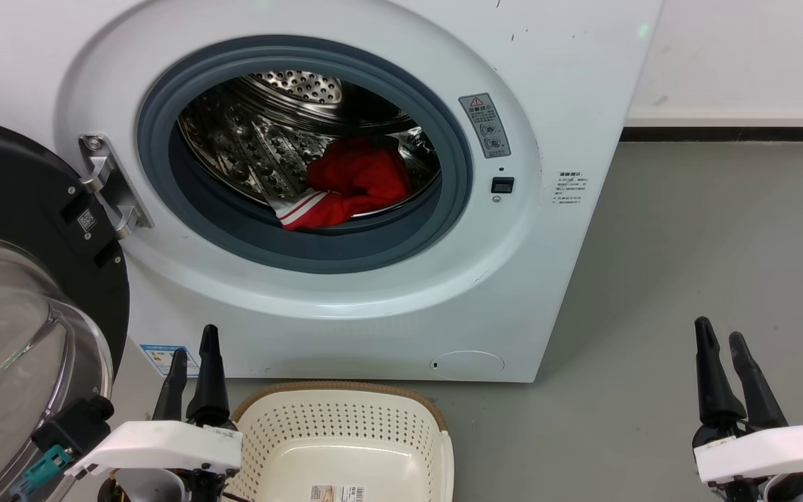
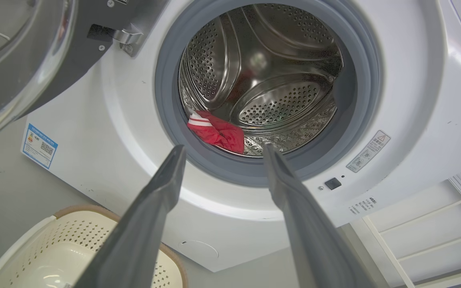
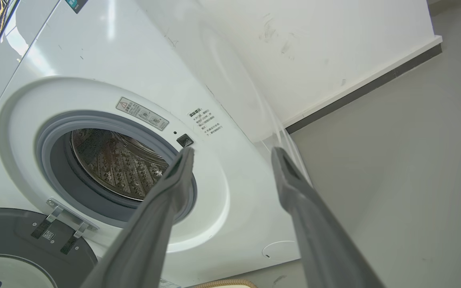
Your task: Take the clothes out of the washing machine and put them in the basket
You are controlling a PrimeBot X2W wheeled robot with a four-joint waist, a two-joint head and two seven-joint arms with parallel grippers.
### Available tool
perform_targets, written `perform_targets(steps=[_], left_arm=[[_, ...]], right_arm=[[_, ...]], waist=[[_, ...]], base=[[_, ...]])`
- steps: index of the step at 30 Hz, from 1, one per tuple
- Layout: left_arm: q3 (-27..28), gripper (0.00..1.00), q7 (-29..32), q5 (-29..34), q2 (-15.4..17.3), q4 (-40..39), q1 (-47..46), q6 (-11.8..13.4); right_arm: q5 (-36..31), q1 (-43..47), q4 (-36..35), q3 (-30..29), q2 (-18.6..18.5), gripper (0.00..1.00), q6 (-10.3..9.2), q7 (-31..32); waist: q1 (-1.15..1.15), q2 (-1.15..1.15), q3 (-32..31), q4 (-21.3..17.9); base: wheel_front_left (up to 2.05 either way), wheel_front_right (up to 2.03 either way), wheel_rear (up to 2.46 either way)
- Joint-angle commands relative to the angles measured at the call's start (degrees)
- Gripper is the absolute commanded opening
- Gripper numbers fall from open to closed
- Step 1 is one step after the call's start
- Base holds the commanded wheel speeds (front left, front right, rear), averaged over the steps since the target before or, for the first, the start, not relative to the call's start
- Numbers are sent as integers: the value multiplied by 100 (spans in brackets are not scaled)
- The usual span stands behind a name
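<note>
In the washing machine (image 1: 555, 77), clothes (image 1: 356, 183) by grey rim (image 1: 346, 245), basket (image 1: 346, 420) below

Bright, even light everywhere. Glare on the shiny drum (image 2: 278, 100) and on the glass door (image 1: 4, 335) at lower left. Soft blur on the near fingers (image 2: 150, 216). Curved, stretched edges in both wrist views.

The grey floor (image 1: 687, 279) is carrying 2 things. The white washing machine (image 1: 569, 84) is standing on it with its door (image 1: 18, 279) hanging open to the left, and the cream basket (image 1: 339, 418) is sitting just in front of the machine, below the porthole (image 1: 456, 174).
</note>
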Motion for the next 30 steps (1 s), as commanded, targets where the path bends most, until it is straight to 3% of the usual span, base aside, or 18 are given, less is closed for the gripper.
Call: perform_targets(steps=[1, 30], left_arm=[[-24, 100, -67, 219, 13, -114, -5, 19], [-169, 100, -523, 2077, 14, -336, 204, 210]], right_arm=[[-239, -12, -150, 14, -13, 100, 0, -66], [-2301, 316, -614, 71, -11, 100, 0, -524]], waist=[[0, 0, 2, 2], [0, 0, 47, 27]], base=[[0, 0, 0], [0, 0, 0]])
